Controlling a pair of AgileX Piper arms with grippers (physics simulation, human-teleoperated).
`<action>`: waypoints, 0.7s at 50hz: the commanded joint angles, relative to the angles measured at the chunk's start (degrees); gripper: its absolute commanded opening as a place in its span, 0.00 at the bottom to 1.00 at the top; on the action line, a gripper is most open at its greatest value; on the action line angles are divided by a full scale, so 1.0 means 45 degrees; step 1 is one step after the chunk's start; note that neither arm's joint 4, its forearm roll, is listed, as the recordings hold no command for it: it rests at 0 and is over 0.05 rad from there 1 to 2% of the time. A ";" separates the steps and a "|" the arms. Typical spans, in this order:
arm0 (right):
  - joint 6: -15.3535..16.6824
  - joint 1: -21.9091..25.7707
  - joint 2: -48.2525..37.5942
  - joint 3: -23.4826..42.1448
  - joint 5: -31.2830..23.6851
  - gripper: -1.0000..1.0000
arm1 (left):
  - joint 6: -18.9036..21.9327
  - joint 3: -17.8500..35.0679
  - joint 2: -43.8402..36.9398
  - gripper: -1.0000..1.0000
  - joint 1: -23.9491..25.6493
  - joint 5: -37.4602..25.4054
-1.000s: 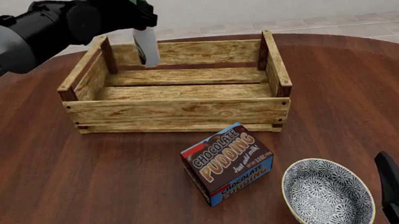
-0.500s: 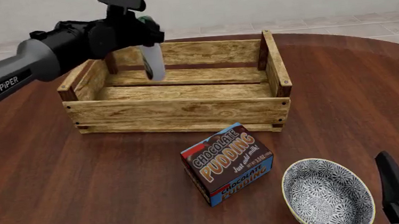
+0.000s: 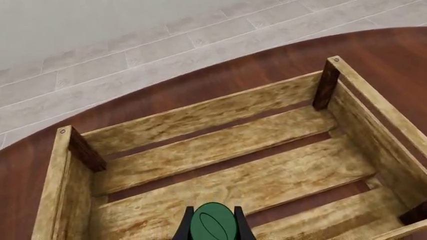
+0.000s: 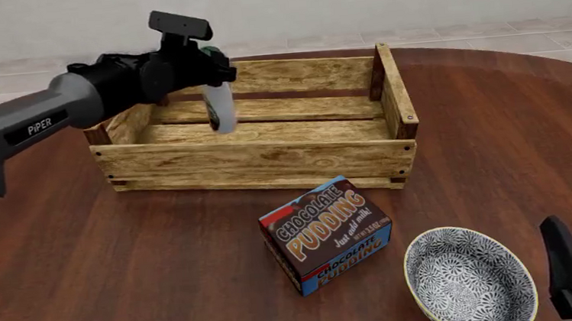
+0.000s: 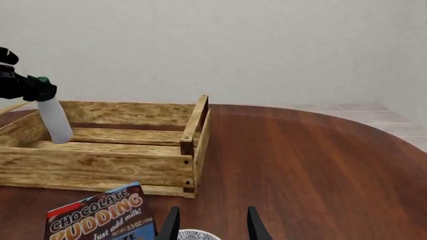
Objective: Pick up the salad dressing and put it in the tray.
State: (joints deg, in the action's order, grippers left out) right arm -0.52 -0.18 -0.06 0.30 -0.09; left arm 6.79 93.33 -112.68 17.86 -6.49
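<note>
The salad dressing (image 4: 217,106) is a slim whitish bottle with a dark green cap (image 3: 212,225), hanging upright inside the left half of the tray (image 4: 255,160), just above its slatted floor. My left gripper (image 4: 209,65) is shut on the cap, its fingers (image 3: 239,224) on either side. In the right wrist view the salad dressing (image 5: 55,120) hangs over the tray (image 5: 120,165), its base below the rim. My right gripper (image 5: 211,227) is open near the table's front right, holding nothing; in the front view only a dark part of it shows at the corner.
A brown chocolate pudding box (image 4: 325,234) lies in front of the tray. A blue-white patterned bowl (image 4: 469,278) sits at the front right, beside the right gripper. The dark wood table (image 4: 121,273) stretches out at the front left.
The left gripper has lowered with the bottle, moving it from above the tray's back wall down into the tray's left half. The right arm is still.
</note>
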 commanded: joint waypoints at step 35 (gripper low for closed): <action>-0.0139 -0.0125 0.0002 0.0009 0.0033 1.00 | -0.0199 -0.0484 -0.1090 0.00 -0.0130 0.0867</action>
State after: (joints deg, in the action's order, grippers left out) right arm -0.95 -0.67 -0.05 0.31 0.06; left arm 5.24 91.01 -116.98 17.27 -3.24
